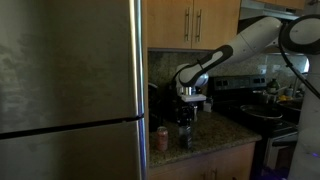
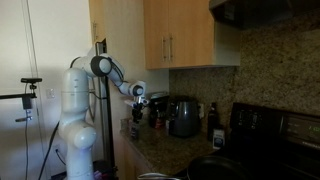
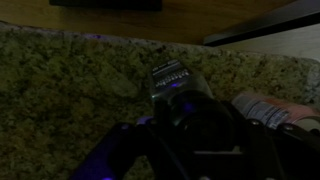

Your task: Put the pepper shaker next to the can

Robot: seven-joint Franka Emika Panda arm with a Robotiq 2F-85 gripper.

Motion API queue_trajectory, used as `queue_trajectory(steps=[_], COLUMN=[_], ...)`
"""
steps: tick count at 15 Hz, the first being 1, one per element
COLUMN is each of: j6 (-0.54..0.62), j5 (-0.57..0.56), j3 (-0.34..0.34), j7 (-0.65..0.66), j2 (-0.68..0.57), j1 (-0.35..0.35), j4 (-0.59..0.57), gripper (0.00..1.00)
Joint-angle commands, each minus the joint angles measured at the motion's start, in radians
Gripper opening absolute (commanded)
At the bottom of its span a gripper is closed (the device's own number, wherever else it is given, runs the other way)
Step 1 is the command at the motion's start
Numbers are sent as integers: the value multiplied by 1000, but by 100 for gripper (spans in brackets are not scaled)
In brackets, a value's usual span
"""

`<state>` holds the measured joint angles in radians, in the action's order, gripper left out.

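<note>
The pepper shaker [image 1: 185, 136] is a slim dark cylinder held upright just over the granite counter [image 1: 215, 128], just beside the reddish-pink can [image 1: 162, 138]. My gripper [image 1: 187, 118] holds it from above. In the wrist view the shaker's metal top [image 3: 170, 78] sits between my dark jaws [image 3: 195, 135], which close around its body. The can [image 3: 262, 106] lies close at the right in that view. In an exterior view the gripper [image 2: 138, 110] hangs over the counter's end, and the shaker [image 2: 136, 126] is dim below it.
A tall steel fridge [image 1: 70, 90] stands right beside the can. A black boxy appliance [image 2: 184, 116] and a dark bottle [image 2: 212, 118] sit further along the counter. Wooden cabinets [image 1: 195, 22] hang above. A stove with a pan [image 1: 262, 112] is beyond.
</note>
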<state>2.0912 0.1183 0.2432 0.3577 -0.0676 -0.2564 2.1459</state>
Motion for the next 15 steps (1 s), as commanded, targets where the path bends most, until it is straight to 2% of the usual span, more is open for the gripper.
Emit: queue_trajectory(steps=[1,8,13,14,15], j6=[89,282,288,283,281], j5=[28,-55,-59,-52,-58], j3=[23,28,27,27,28], j7=[-44,29,22,24,28], j2=[57,71,65,66,69], j1=[-21,-33,-30,-30,-31], j4=[64,134,144,142,142], gripper=[34,34,34,84,84])
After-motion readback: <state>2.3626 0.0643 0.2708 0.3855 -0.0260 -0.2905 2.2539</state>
